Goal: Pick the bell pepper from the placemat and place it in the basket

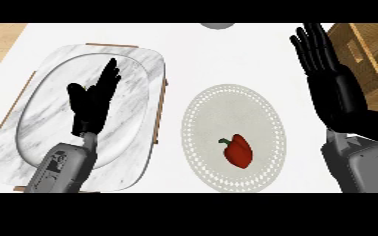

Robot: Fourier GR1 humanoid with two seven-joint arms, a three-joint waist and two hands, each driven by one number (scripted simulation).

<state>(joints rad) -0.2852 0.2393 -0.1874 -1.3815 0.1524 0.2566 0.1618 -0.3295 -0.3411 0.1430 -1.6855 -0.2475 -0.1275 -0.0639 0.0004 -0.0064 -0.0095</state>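
We see a red bell pepper [238,151] just below the placemat's [221,105] centre: light, smooth, grasped around its body; both hands released.

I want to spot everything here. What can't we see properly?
- Grey round thing, head view: cut off by the top edge, so unclear what it is.
- Marble tray, head view: the left robot hand and forearm cover part of it.
- Wooden object, head view: cut by the right edge, behind the right robot hand.
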